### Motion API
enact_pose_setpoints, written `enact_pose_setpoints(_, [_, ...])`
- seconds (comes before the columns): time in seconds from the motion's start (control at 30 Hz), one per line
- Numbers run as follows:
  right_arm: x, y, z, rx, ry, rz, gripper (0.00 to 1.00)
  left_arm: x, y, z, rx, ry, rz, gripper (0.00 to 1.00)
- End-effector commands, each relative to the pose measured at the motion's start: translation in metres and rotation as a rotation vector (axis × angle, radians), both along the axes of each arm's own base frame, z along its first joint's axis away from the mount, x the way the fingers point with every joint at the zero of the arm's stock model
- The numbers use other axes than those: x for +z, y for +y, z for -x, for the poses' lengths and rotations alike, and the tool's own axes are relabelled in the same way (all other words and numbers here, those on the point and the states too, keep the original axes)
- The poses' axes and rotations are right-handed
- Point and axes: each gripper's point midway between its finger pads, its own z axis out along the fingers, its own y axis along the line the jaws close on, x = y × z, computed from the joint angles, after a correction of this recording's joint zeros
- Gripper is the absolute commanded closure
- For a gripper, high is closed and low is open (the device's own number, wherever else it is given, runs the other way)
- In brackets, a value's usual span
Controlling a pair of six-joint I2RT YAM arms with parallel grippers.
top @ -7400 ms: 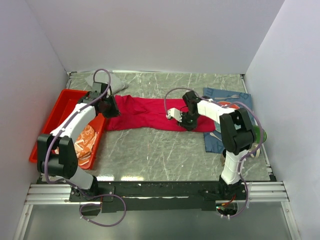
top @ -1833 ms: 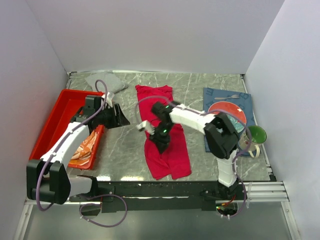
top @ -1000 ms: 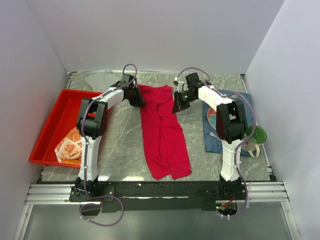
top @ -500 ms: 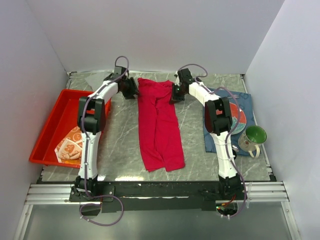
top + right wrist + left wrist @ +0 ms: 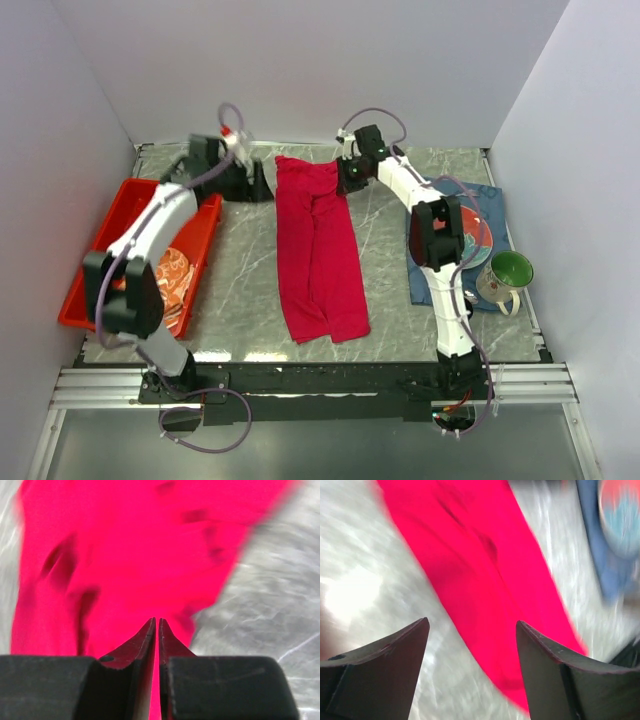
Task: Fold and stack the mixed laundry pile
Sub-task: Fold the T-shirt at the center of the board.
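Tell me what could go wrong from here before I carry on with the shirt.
1. The right hand is shut at the far right corner of the crimson shirt. I cannot tell whether it pinches cloth; if it does, retracting could drag the laid-out shirt askew.
2. The right arm has its elbow over the plate, with the green mug nearby. A wide swing might knock them.

White-and-black left arm (image 5: 150, 225) bent toward upper left of top view, black two-finger left gripper (image 5: 470, 630) jaws spread wide; white-and-black right arm (image 5: 405, 185) stretched to upper centre, black two-finger right gripper (image 5: 156, 624) fingers pressed together
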Motion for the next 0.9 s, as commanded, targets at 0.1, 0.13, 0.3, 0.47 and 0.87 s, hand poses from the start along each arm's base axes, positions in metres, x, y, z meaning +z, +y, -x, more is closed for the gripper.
enact_pose_setpoints(0.1, [0.118,0.002,0.191,0.958,-0.373,-0.179,0.59,-0.052,-0.085,0.178,-0.570,-0.113,-0.145,0.25])
enact_pose_setpoints(0.13, [0.117,0.003,0.218,1.040,-0.412,-0.213,0.39,-0.072,-0.083,0.201,-0.609,-0.094,-0.159,0.25])
enact_pose_setpoints(0.3, [0.055,-0.031,0.329,1.268,-0.183,-0.235,0.02,-0.076,-0.115,0.268,-0.766,-0.248,-0.105,0.26])
enact_pose_setpoints(0.47, [0.021,-0.035,0.376,1.350,-0.263,-0.120,0.14,-0.093,-0.132,0.299,-0.843,-0.263,-0.176,0.26])
enact_pose_setpoints(0.87, [-0.021,-0.037,0.377,1.386,-0.399,0.187,0.15,-0.158,-0.135,0.286,-0.982,-0.334,-0.477,0.25])
